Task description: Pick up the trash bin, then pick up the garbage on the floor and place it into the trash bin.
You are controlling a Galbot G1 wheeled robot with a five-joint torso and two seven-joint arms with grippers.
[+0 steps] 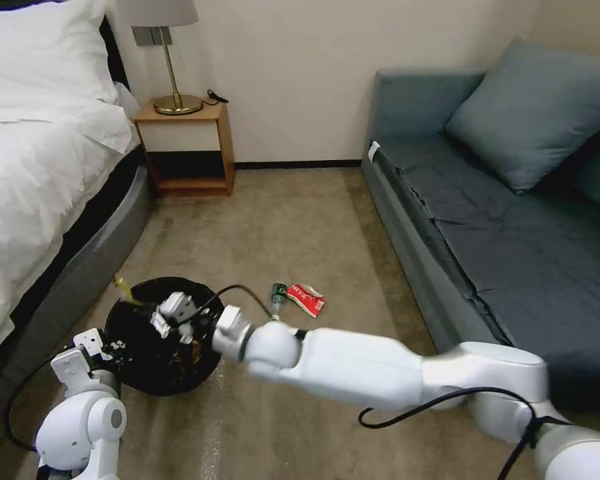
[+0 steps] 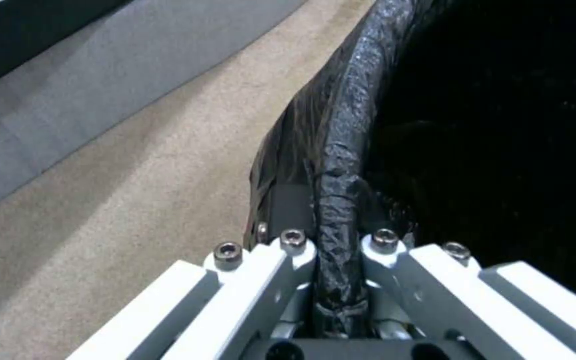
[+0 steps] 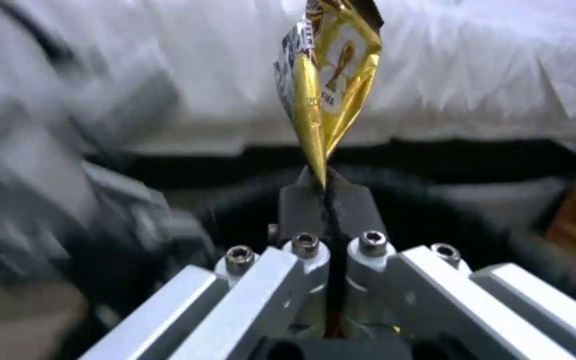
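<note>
The trash bin [image 1: 147, 360], lined with a black bag, hangs low over the carpet at my lower left. My left gripper [image 1: 115, 347] is shut on its near rim [image 2: 341, 150], and the bag's edge is pinched between the fingers [image 2: 295, 250]. My right gripper [image 1: 144, 305] reaches over the bin's opening, shut on a gold-brown wrapper [image 3: 331, 90] that sticks out past the far rim [image 1: 122, 288]. On the floor to the right of the bin lie a clear bottle with a green label [image 1: 278, 295] and a red-white wrapper [image 1: 306, 298], side by side.
A bed with white sheets [image 1: 40, 173] runs along the left, close to the bin. A wooden nightstand [image 1: 187, 150] with a brass lamp [image 1: 173, 67] stands at the back wall. A grey-blue sofa [image 1: 500, 220] lines the right side. Tan carpet [image 1: 293, 227] lies open between them.
</note>
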